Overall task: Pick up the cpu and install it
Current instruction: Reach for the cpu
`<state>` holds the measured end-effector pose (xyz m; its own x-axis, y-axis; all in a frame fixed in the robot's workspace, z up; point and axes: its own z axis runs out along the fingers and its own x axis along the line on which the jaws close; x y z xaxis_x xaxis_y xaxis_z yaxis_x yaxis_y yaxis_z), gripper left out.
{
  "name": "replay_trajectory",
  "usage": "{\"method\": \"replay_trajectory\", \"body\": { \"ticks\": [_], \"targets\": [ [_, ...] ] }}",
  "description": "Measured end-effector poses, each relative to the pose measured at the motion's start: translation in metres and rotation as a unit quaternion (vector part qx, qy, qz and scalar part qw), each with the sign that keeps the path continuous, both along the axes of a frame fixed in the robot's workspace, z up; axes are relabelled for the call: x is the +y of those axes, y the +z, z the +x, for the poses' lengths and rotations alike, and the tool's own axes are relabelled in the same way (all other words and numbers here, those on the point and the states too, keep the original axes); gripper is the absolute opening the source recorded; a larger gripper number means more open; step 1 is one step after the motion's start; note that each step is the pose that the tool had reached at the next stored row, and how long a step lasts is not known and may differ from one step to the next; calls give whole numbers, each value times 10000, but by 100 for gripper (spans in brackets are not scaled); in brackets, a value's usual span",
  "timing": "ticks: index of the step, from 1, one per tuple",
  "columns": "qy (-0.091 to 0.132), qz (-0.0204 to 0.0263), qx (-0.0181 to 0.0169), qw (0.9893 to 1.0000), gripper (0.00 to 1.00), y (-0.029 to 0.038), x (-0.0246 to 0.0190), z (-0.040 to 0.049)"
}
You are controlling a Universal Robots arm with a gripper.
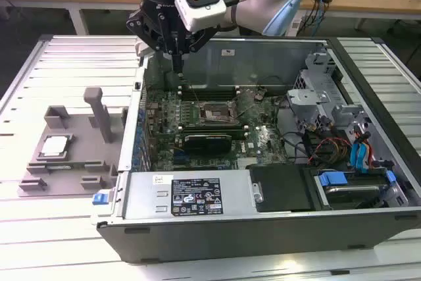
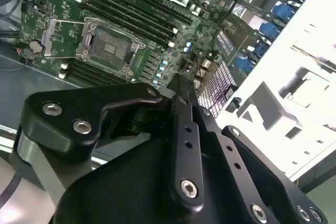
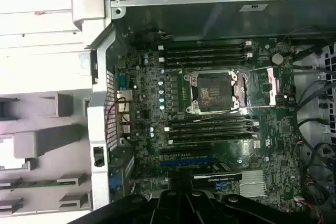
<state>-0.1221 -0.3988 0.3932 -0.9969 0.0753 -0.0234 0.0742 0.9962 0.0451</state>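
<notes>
Pincer (image 1: 178, 65) above the open computer case (image 1: 276, 195), cpu (image 1: 54, 145) on its tray (image 1: 82, 162).

Pincer fingers pressed together with nothing between them, pointing down over the back part of the green motherboard (image 1: 263, 139), near the case wall on the exterior view's left. Cpu flat in a recess of the grey tray, silvery top up, well apart from the pincer. Tray on the slatted white desk (image 1: 39, 64), just beside the case on the exterior view's left. Black socket (image 1: 216, 112) in the middle of the motherboard, metal frame swung open and contact field exposed in both wrist views (image 3: 212, 92) (image 2: 107, 45).
</notes>
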Motion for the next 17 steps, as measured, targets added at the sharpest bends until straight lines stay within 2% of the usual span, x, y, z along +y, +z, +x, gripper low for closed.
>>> {"method": "replay_trajectory", "body": {
  "ticks": [1,4,13,17],
  "targets": [
    [0,0,0,10000,11,0,0,-120],
    [0,0,0,10000,11,0,0,-266],
    [0,0,0,10000,11,0,0,-360],
    [0,0,0,10000,11,0,0,-457]
  ]
}}
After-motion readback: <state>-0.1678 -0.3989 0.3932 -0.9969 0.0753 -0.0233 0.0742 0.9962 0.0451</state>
